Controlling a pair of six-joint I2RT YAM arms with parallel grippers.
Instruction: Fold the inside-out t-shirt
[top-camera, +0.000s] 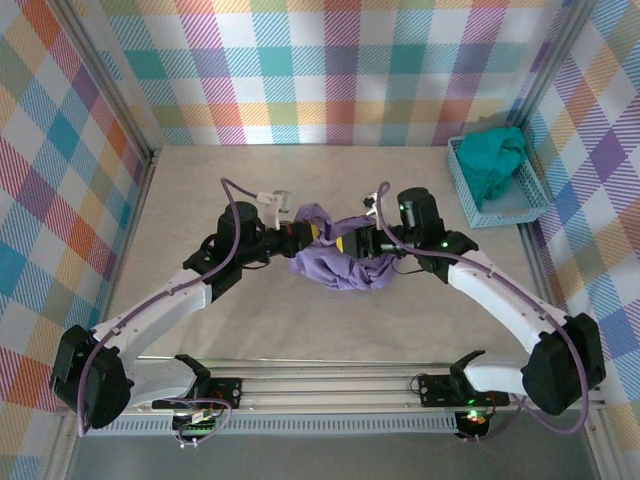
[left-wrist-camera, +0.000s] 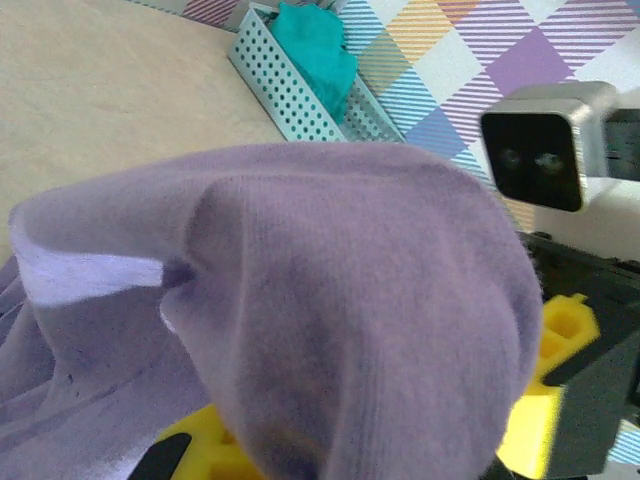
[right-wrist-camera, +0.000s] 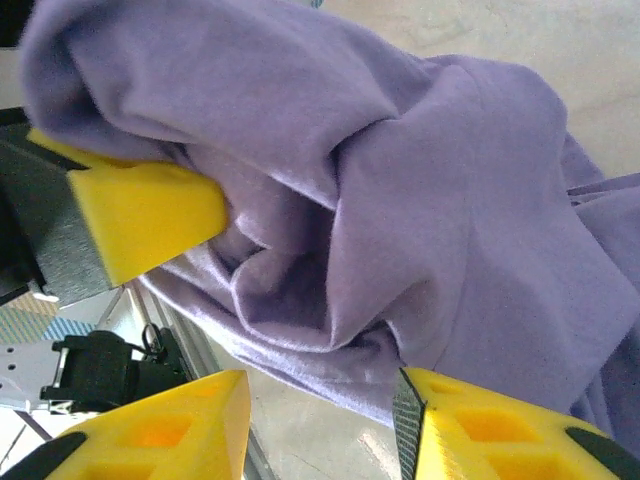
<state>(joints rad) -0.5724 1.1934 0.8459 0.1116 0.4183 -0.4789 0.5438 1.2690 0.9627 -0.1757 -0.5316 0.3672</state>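
The inside-out t-shirt (top-camera: 340, 262) is a crumpled lavender heap at the middle of the table, part of it lifted between the two arms. My left gripper (top-camera: 318, 238) is shut on a fold of it. In the left wrist view the purple cloth (left-wrist-camera: 340, 300) drapes over my jaws and hides them. A yellow finger (left-wrist-camera: 195, 452) shows at the bottom. My right gripper (right-wrist-camera: 320, 425) stands open just in front of the left one, and the shirt's lower edge (right-wrist-camera: 300, 340) hangs above the gap without being pinched. The left gripper's yellow finger (right-wrist-camera: 140, 215) presses into the cloth there.
A light blue perforated basket (top-camera: 520, 205) holding a teal garment (top-camera: 495, 160) stands at the back right by the plaid wall. The two wrists are almost touching over the shirt. Bare tan table (top-camera: 230, 180) surrounds the heap.
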